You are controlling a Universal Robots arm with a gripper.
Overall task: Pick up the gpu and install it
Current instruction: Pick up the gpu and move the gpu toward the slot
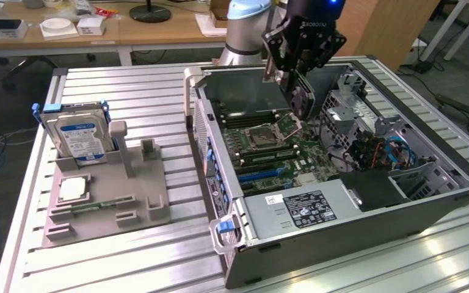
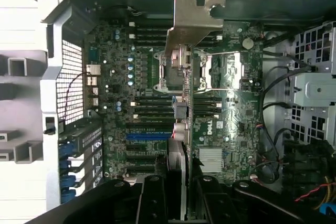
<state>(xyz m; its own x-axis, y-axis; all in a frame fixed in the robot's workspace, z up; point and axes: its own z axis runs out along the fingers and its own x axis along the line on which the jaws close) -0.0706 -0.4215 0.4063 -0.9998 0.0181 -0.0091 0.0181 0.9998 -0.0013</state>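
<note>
My gripper hangs over the open computer case, above the motherboard, and is shut on the gpu. The card hangs down from the fingers, clear of the board. In the wrist view I see the gpu edge-on between my two black fingers, with my gripper closed around its edge. Its silver end bracket points toward the case's rear wall. Below the card lie the CPU socket and the blue and black expansion slots.
A grey holder on the slatted metal table carries a hard drive, a CPU chip and a memory stick. Inside the case are a power supply, drive cages and loose cables.
</note>
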